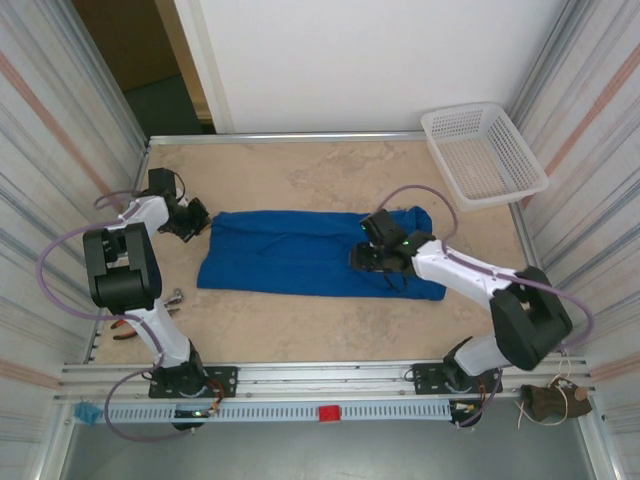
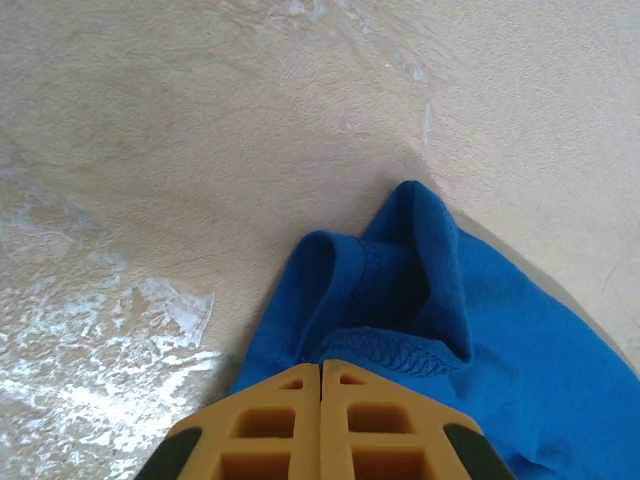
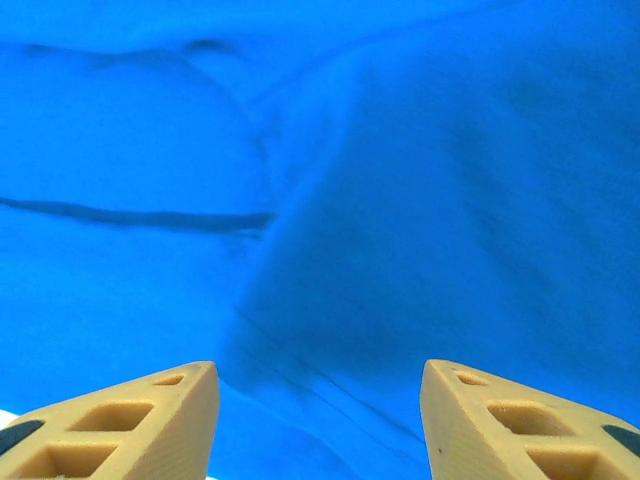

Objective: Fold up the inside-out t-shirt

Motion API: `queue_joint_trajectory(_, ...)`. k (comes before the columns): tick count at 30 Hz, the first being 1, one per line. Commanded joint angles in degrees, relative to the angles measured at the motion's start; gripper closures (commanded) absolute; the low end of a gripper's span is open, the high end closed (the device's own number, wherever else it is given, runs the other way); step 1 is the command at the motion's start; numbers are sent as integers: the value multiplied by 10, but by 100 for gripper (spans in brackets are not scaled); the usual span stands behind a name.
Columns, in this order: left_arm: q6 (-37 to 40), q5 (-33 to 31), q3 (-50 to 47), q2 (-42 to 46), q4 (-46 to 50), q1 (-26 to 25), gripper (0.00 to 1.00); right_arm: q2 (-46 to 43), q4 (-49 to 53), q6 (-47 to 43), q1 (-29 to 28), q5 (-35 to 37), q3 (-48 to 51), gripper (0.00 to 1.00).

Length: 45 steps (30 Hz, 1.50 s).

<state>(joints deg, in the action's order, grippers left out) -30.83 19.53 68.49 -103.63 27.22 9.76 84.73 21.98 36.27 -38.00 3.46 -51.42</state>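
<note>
On your left gripper (image 2: pixel 320 368) the jaws sit together at the t-shirt (image 2: pixel 530 350) hem, hiding any pinch. On your right gripper (image 3: pixel 320 385) they stand apart above cloth whose edges are cut off.

Soft, even light falls from above. The overhead view is bright and fairly sharp, with its side walls bowing at the edges. Under the right pincer (image 1: pixel 362 258) a faint shadow darkens the t-shirt (image 1: pixel 290 252). To the left of the left pincer (image 2: pixel 320 372), pale glare streaks the surface (image 2: pixel 150 150). Cloth ahead of the right pincer looks oversaturated and slightly blurred.
</note>
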Motion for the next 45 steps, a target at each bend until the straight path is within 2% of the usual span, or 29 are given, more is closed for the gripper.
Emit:
queue_joint_trajectory(1,11,13,18,17,18,4,100,46,-14,-25,-11,13,-29,46)
queue_joint_trajectory(2,10,14,18,18,17,4,100,61,-17,-24,-13,15,-34,48)
queue_joint_trajectory(3,9,17,18,19,18,4,100,72,-18,-23,-14,19,-37,55)
queue_joint_trajectory(5,5,22,19,23,17,4,100,87,-13,-19,-15,28,-36,84)
queue_joint_trajectory(7,-7,30,13,30,10,6,100,81,-10,-13,-14,33,-24,100)
queue_joint_trajectory(10,-42,48,-23,56,-24,16,100,54,-8,-3,-14,34,5,100)
queue_joint_trajectory(11,-49,46,-36,68,-31,18,91,45,-6,1,-14,35,12,100)
queue_joint_trajectory(13,-51,18,-57,96,-34,19,68,22,-6,10,-14,35,33,100)
queue_joint_trajectory(14,-49,7,-63,108,-34,19,62,15,-9,14,-14,31,42,100)
queue_joint_trajectory(15,-44,-3,-66,119,-34,18,56,11,-14,16,-15,24,50,98)
queue_joint_trajectory(17,-27,-27,-58,128,-22,11,53,8,-18,23,-14,17,59,72)
queue_joint_trajectory(18,-12,-43,-44,126,-8,4,52,9,-18,25,-15,15,60,62)
queue_joint_trajectory(19,9,-60,-28,122,4,-9,52,10,-18,27,-15,15,60,60)
queue_joint_trajectory(23,107,-159,59,75,64,-83,58,2,-14,26,-14,13,52,57)
queue_joint_trajectory(26,177,-251,126,17,102,-142,67,-9,-6,25,-7,8,41,48)
queue_joint_trajectory(29,229,-321,168,-35,119,-181,72,-29,-4,22,11,-3,34,42)
queue_joint_trajectory(34,265,-383,200,-93,131,-200,75,-36,-4,1,85,-40,17,41)
queue_joint_trajectory(39,285,-418,225,-130,140,-205,79,1,-30,-7,163,-89,11,41)
queue_joint_trajectory(45,290,-430,236,-159,147,-202,79,45,-63,13,201,-110,19,41)
